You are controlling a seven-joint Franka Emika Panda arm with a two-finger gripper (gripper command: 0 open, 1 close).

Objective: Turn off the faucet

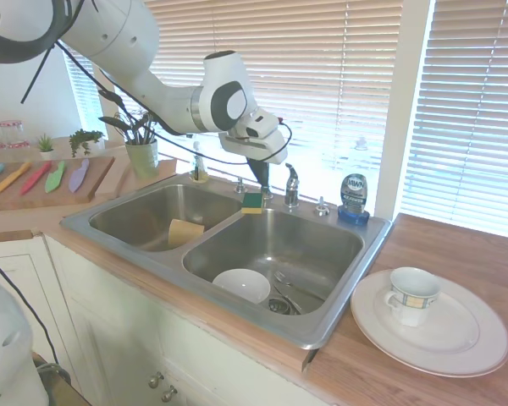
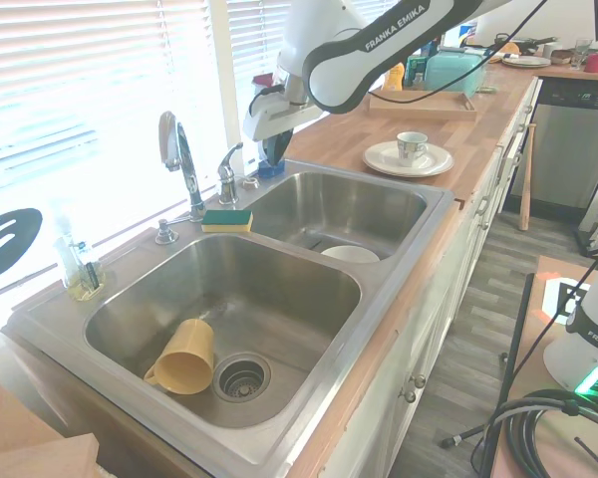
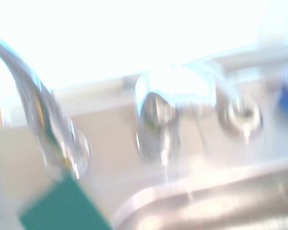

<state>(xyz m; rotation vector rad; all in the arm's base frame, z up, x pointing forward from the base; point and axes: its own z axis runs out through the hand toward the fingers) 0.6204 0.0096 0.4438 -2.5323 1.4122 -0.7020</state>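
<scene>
Yellow cup (image 2: 182,360) lies tipped in the near basin while the gripper (image 2: 269,134), its fingers closed, hovers beside the faucet (image 2: 179,159) lever on the sink's (image 2: 399,259) back ledge, seemingly lining up.

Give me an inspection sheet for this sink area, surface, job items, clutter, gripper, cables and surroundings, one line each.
Surface: steel double sink set in a wooden counter.
Job's things: faucet stands on the back ledge; its lever handle is upright beside it; no water stream discernible.
Clutter: yellow-green sponge on the divider, yellow cup on its side in one basin, white bowl in the other, soap bottle, mug on a plate.
Gripper: gripper just above the ledge near the handle, not touching it; closed.
Cables: nothing seen on the sink.
Surroundings: window blinds, potted plant.
</scene>
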